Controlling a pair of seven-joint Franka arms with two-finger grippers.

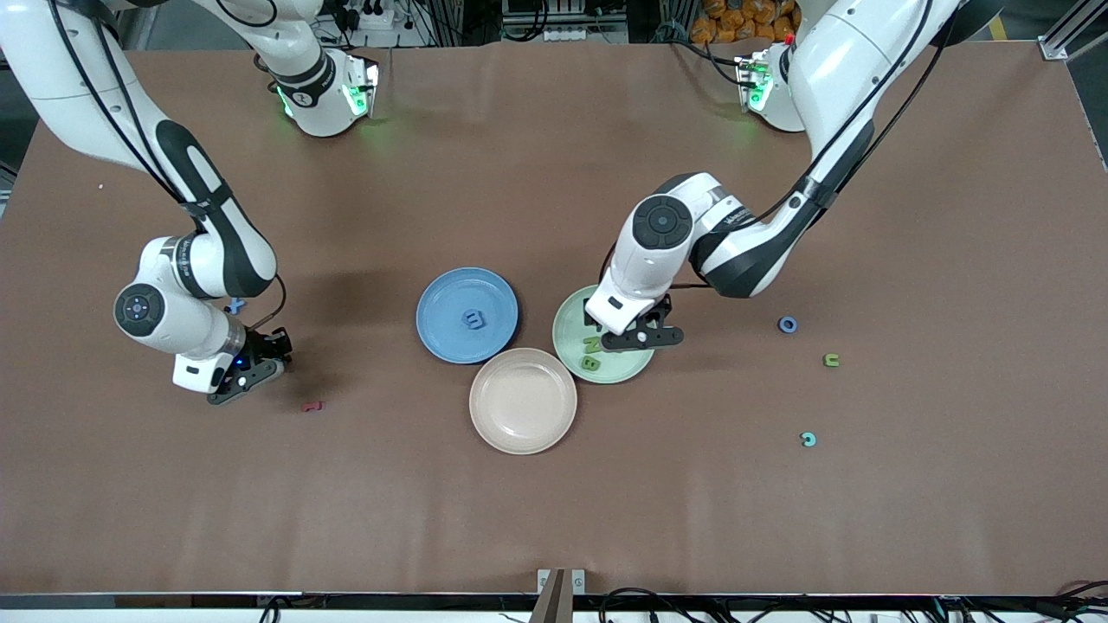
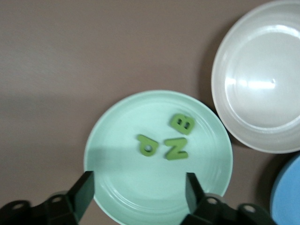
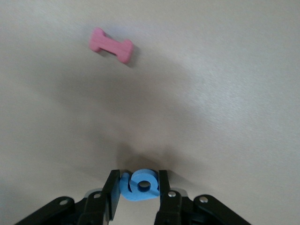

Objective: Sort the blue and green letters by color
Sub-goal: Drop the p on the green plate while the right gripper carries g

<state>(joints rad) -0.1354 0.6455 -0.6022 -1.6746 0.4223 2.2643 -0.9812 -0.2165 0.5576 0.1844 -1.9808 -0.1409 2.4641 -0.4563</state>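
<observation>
My right gripper (image 3: 137, 187) is clamped on a blue letter (image 3: 139, 184) low at the table; a thin edge grip could let it twist free during lifting. At its twelve o'clock lies a pink letter (image 3: 111, 45). My left gripper (image 2: 139, 193) hangs spread above the green plate (image 2: 117, 187) holding three green letters (image 2: 168, 140).

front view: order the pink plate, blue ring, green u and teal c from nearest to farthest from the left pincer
The left pincer, open, hangs over the green plate.
1. pink plate, touching the green plate, nearer the camera.
2. blue ring, toward the left arm's end of the table.
3-4. green u and teal c, out past the ring, too close to call.
</observation>
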